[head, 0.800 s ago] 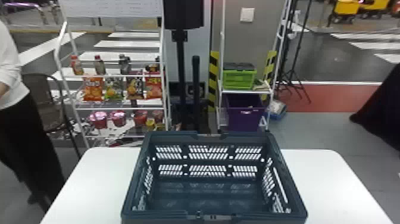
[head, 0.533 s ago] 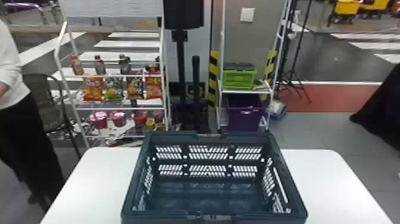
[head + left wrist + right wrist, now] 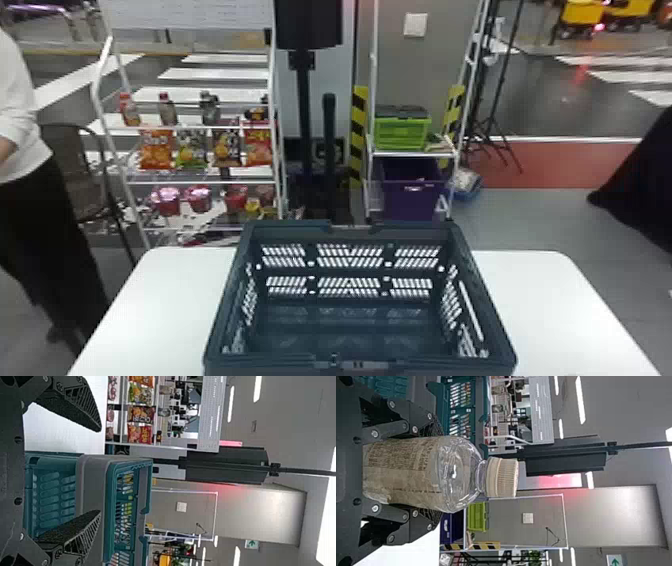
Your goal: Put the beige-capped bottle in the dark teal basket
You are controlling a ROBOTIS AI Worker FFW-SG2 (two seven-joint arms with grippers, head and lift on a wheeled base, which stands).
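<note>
Head view: dark teal plastic basket [image 3: 280,362] with slotted walls sits on the white bench [image 3: 545,310], open side up. The bench runs out past it on both sides. Its inside shows down to the floor.

Right wrist view: right hand [image 3: 437,473] is closed round a clear plastic bottle with a ribbed beige cap [image 3: 461,471], one black finger against each side. Bottle is about upright, cap up and above the fingers. Printed label is on the lower part of the body, clear shoulder above it. Bottle is outside the basket; part of the basket shows beyond the hand, past one finger. Can't tell the gap from bottle to rim.

Left wrist view: left hand [image 3: 99,471] is wide, its two black fingers well apart. Basket shows beyond them, one finger overlapping it in the view; can't tell if they touch.

Background, head view: white wire rack [image 3: 200,183] on the left, small drink bottles on top, snack bags [image 3: 156,147] below those, red tubs [image 3: 165,201] lower still. Farther right, a lime green crate [image 3: 401,134] with a dark lid is on a white-framed shelf, dark purple bin [image 3: 412,202] under it. Black upright stand [image 3: 303,110] is between the two.
</note>
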